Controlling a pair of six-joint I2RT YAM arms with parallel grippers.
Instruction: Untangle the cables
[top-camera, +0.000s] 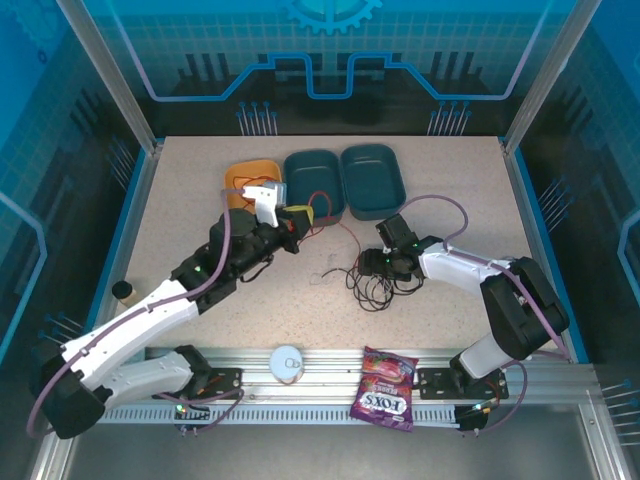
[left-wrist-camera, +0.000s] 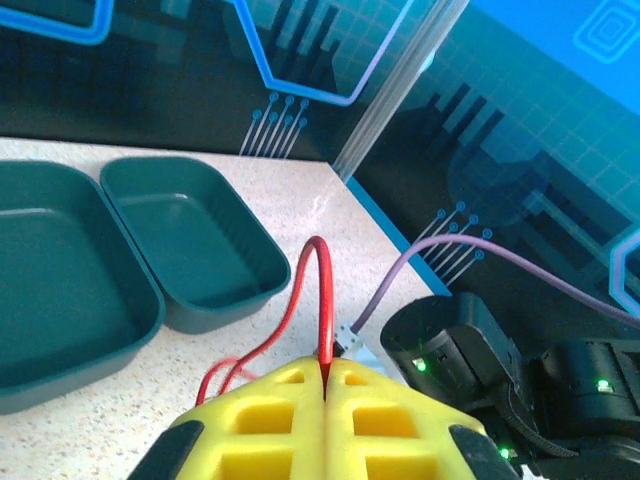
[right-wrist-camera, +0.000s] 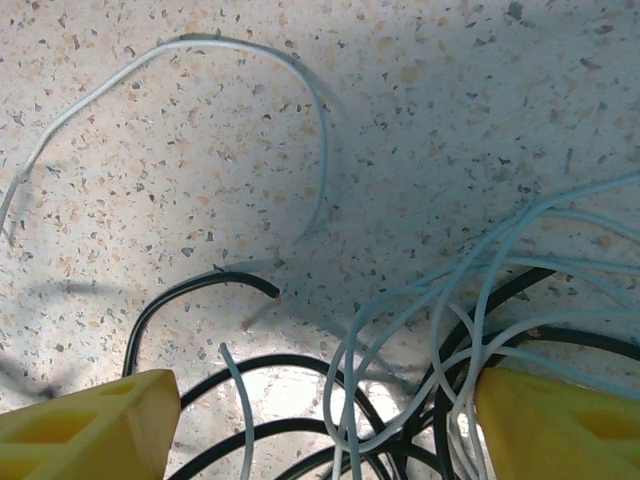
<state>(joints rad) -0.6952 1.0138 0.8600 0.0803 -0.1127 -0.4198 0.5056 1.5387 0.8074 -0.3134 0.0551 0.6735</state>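
The left gripper (left-wrist-camera: 327, 378) has its fingers pressed together, clamped on the red cable (left-wrist-camera: 320, 290). It holds the cable raised at about 10 o'clock of table centre, just in front of the trays. The right gripper (right-wrist-camera: 320, 425) hangs low over the tangle (top-camera: 372, 285) of black and white cables at about 4 o'clock of centre. Its fingers are wide apart with many strands between them and nothing pinched.

The main risk is a bundled grab. If the right fingers close where they are, they would likely catch several black and white strands at once, and any pull would then tighten the knot rather than free one cable. The red cable appears to trail toward the tangle, so a firm pull by the left arm could drag the whole heap across the table. It could also slip the thin wire out of the clamp. The red loop stands near a tray rim and could snag there.

Three trays sit along the 12 o'clock edge. The orange tray (top-camera: 240, 175), toward 11 o'clock, is partly hidden by the left wrist, but red cable can be seen inside it. The middle tray (top-camera: 312, 168) and right tray (top-camera: 372, 175), both teal, look empty.
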